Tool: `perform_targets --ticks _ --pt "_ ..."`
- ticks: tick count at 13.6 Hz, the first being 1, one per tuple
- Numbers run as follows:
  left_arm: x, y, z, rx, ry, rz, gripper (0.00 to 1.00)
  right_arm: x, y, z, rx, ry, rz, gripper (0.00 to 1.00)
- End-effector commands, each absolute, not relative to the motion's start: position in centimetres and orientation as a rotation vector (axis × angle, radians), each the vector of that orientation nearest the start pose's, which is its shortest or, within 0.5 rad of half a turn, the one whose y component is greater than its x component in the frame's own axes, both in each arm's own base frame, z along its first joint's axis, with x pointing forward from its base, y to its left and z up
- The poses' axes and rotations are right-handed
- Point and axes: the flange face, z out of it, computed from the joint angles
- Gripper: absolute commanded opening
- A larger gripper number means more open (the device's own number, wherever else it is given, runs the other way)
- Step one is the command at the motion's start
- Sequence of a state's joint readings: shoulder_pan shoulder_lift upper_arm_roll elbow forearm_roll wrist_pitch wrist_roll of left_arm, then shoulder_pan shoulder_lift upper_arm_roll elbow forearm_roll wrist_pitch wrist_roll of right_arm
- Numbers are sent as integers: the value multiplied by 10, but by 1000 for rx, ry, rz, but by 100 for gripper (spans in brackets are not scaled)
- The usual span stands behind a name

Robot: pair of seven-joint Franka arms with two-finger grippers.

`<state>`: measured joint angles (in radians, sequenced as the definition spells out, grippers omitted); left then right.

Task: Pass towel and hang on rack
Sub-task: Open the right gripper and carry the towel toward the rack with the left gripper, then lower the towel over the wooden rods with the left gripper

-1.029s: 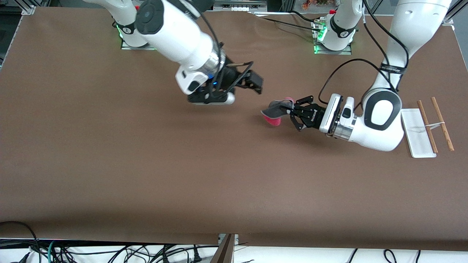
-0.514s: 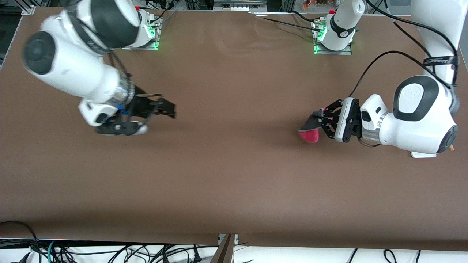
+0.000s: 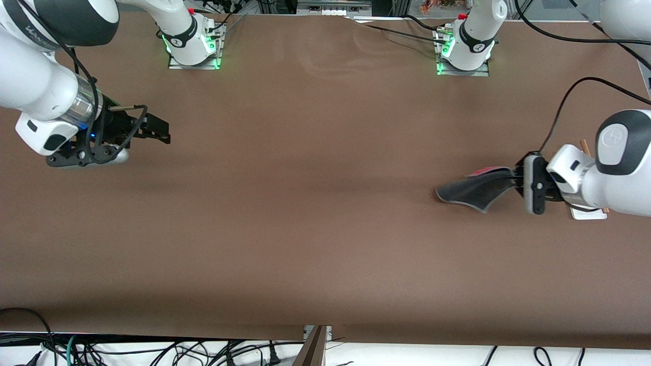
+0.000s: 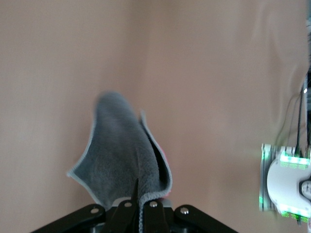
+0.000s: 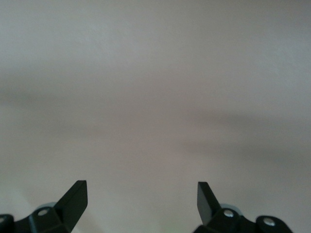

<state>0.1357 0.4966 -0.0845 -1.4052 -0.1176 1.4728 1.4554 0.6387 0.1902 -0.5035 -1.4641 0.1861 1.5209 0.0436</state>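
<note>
The left gripper (image 3: 514,183) hangs over the table (image 3: 315,213) toward the left arm's end, its fingers (image 4: 141,213) clenched on one edge of the towel (image 3: 473,192). The cloth sticks out from the fingertips, clear of the table, with its dark grey underside turned toward the front camera and only a thin strip of pink-red showing along its upper edge. In the left wrist view the towel (image 4: 121,155) fans out from between the fingers, curled along one side, its pale grey edging visible around the rim.

The rack (image 3: 587,212) stands on the table just beside the left gripper, mostly hidden by the arm's wrist; only a corner of its white base and the tip of one brown rod (image 3: 585,147) show.

The right gripper (image 3: 152,133) waits over the table at the right arm's end, well apart from the towel, its fingers (image 5: 75,196) spread wide with nothing between them.
</note>
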Motion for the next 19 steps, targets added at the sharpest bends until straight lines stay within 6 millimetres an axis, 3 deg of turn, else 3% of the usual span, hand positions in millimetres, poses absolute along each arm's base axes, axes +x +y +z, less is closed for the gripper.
perform_targets --ticks 1,4,7,12,15,17,19 --pt "649 51 400 -2652 2056 570 0 569 101 583 -3032 -173 221 100" --pt "651 79 417 -2573 1903 676 0 556 83 595 -3085 -128 199 100" --pt "640 148 414 -2662 1770 710 0 534 74 591 -3115 -42 168 100" --pt "604 283 434 -2860 1481 601 0 542 75 593 -3148 -94 139 100" --pt "585 343 437 -2885 1366 493 0 544 73 601 -3172 -93 109 100" --pt "573 376 426 -2905 1296 454 0 545 69 605 -3170 -85 95 100" --pt "563 404 403 -2935 1246 447 0 545 70 610 -3169 -97 88 100"
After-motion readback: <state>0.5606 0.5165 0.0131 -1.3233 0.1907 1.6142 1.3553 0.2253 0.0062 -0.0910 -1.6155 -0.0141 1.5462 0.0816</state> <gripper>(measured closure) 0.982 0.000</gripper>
